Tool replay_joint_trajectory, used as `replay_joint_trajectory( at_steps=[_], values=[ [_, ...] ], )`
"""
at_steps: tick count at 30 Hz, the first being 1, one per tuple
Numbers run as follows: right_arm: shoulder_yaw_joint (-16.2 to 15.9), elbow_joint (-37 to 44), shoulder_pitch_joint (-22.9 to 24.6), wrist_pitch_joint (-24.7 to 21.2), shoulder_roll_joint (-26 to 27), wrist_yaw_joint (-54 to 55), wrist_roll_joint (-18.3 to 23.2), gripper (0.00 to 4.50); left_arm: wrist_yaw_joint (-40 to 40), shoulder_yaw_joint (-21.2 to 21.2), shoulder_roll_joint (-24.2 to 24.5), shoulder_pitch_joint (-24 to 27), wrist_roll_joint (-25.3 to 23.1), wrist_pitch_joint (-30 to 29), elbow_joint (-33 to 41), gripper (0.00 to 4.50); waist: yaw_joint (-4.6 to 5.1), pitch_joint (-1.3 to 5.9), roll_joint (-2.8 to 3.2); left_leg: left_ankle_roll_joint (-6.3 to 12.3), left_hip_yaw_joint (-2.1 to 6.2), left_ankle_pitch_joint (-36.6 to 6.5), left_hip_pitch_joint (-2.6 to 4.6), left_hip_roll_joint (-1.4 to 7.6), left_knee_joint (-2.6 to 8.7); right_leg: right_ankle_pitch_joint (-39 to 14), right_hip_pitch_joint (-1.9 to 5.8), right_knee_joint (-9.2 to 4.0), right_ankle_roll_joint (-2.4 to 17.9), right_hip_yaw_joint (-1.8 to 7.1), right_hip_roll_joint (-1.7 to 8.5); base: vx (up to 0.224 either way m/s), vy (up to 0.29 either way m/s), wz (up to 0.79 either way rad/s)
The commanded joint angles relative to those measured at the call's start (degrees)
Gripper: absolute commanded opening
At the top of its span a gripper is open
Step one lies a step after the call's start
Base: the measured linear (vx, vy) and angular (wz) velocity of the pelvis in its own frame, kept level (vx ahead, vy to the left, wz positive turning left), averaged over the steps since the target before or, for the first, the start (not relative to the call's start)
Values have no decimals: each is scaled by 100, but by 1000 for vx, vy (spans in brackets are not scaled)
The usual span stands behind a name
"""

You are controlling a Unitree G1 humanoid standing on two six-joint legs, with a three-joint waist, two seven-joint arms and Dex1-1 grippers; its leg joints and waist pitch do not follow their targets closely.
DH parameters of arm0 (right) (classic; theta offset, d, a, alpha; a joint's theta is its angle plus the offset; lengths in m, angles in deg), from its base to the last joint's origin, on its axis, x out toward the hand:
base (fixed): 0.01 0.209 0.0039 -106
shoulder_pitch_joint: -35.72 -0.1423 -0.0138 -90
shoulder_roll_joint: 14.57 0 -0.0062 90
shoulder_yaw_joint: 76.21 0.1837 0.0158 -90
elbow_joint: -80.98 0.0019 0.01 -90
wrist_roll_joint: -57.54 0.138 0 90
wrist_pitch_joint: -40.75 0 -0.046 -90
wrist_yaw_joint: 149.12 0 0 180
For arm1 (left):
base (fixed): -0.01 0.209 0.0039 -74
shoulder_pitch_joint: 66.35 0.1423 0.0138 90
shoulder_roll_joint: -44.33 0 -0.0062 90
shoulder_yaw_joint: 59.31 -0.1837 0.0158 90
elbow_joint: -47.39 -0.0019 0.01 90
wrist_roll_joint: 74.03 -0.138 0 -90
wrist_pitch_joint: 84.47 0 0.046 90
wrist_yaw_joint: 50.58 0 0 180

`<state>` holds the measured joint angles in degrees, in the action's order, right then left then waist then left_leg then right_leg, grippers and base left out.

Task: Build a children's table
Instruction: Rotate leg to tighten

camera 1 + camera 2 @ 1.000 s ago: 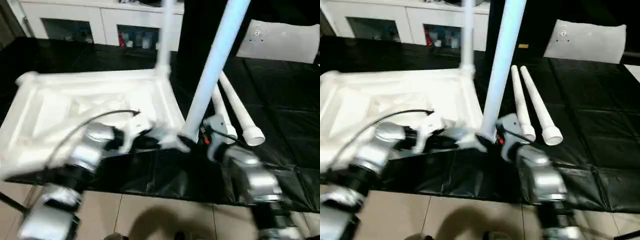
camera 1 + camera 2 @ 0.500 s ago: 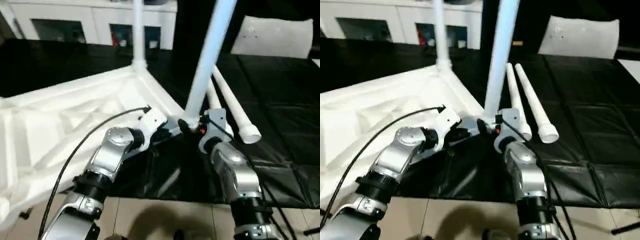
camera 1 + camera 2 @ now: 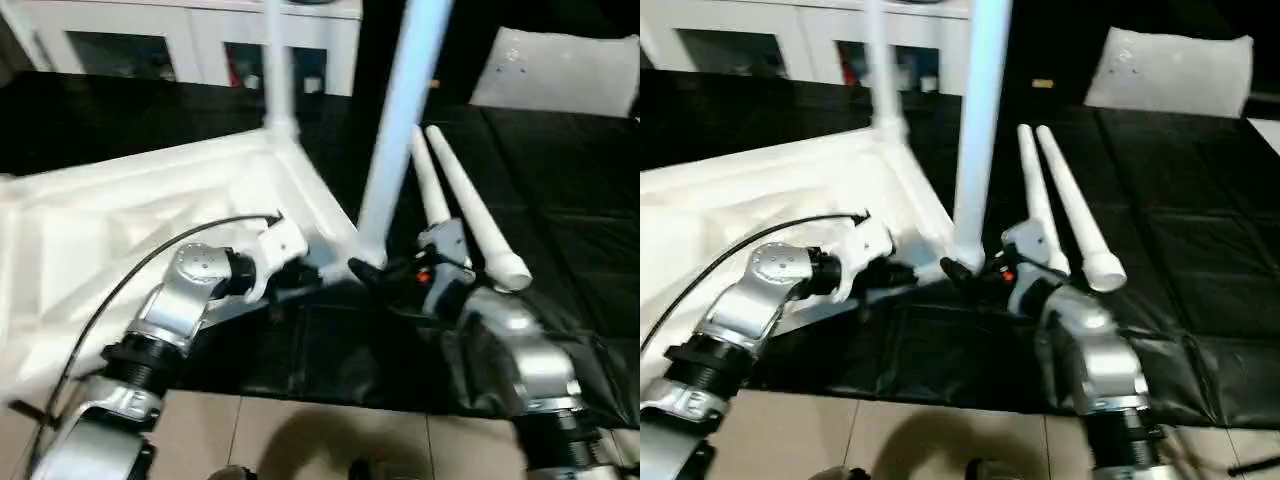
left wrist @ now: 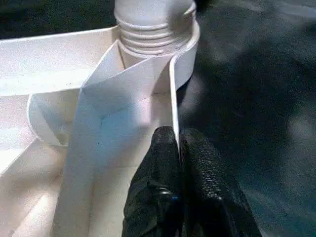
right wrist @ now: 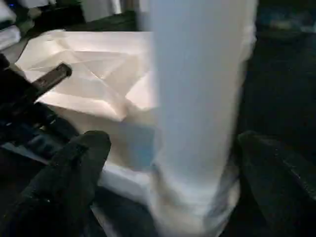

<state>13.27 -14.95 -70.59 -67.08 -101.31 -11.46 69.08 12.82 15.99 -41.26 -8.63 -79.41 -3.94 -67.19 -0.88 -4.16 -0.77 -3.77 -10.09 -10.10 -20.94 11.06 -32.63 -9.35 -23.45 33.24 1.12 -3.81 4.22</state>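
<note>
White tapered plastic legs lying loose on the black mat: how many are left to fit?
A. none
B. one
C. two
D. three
C: two white tapered plastic legs lie side by side on the black mat, while two others already stand upright in the white tabletop's corner sockets.

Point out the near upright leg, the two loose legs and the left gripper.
Near upright leg (image 3: 392, 130), left eye view, mid shaft.
Loose legs (image 3: 1072, 215), right eye view, shaft of the outer one.
Left gripper (image 4: 178, 143), left wrist view, fingertips pinching the tabletop rim.
</note>
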Motion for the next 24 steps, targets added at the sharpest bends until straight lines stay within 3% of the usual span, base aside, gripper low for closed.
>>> replay_joint_trajectory(
  at_steps=[1,5,6,8,9,10,16,24],
  values=[
    [-87,170,23,-17,-208,-313,67,448,538,-291,176,-63,-30,479,-195,0,-11,344,46,302,21,-1379,100,212,361,-1425,283,-379,1243,278,337,0,0,0],
    [-245,325,134,-89,-451,-626,116,448,589,-281,311,-207,-67,895,-541,0,-87,376,38,244,20,-1327,113,214,355,-1310,289,-360,1185,288,350,0,0,0],
    [-295,353,183,-86,-477,-670,108,448,462,-202,275,-266,-41,716,-605,0,-93,393,23,244,33,-1216,71,208,353,-1168,327,-329,1217,281,364,0,0,0],
    [-316,363,206,-83,-486,-687,104,448,401,-166,256,-291,-28,626,-629,0,-102,398,20,248,24,-1176,88,210,343,-1124,316,-322,1239,281,365,0,0,0],
    [-332,371,223,-81,-494,-701,99,448,355,-136,240,-310,-15,542,-646,0,-98,395,14,254,30,-1142,63,209,344,-1133,332,-317,1248,279,371,0,0,0],
    [-350,390,249,-87,-504,-702,108,450,336,-76,206,-328,63,340,-638,44,-102,398,13,240,22,-1144,75,209,338,-1176,324,-319,1252,281,369,0,0,0],
    [-397,420,345,-87,-578,-724,122,450,172,62,98,-315,240,151,-731,98,-108,405,-17,251,31,-1179,56,195,317,-1457,324,-345,1167,273,372,0,0,0],
    [-418,407,400,-59,-618,-709,111,450,122,17,37,-387,253,182,-921,100,-109,412,-15,263,36,-1212,53,194,306,-1561,315,-349,1123,266,367,0,0,0]
  ],
)
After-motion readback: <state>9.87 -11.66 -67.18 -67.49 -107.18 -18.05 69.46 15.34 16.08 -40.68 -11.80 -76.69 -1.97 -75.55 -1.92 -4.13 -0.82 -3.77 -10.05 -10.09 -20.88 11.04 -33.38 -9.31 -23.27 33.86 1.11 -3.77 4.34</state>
